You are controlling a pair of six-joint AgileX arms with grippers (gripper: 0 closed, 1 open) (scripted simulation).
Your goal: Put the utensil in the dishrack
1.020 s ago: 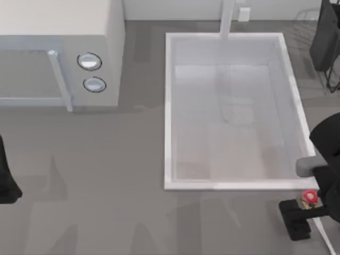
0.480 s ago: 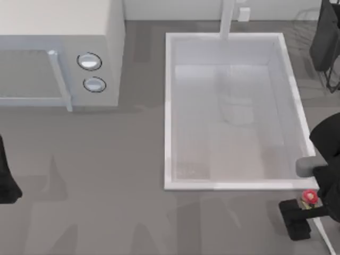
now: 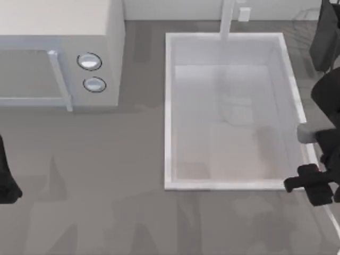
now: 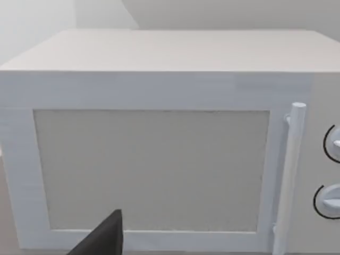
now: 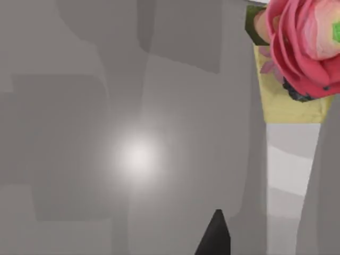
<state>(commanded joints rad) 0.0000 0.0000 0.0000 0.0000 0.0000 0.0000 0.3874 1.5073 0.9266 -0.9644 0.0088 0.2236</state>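
Observation:
The utensil (image 5: pixel 297 48) shows close up in the right wrist view: a round red head, then a yellow band (image 5: pixel 289 109) and a pale handle running down from it, over the grey counter. In the top view my right gripper (image 3: pixel 293 185) hovers at the near right corner of the white sink (image 3: pixel 169 106), and the arm covers the head of the utensil. The utensil is held in my right gripper. The dishrack (image 3: pixel 325 37), a black panel with thin dark wires, stands at the far right, partly cut off. My left gripper (image 3: pixel 6 183) is parked at the left edge.
A white microwave (image 3: pixel 58 48) with two round knobs takes up the far left, and its door and handle (image 4: pixel 289 175) face the left wrist camera. A faucet post (image 3: pixel 227 18) rises behind the sink. Open grey counter lies in front of both.
My right gripper has moved away from the table's front edge toward the sink's near right corner. The red head that showed beside it is now covered in the top view. The left arm is still.

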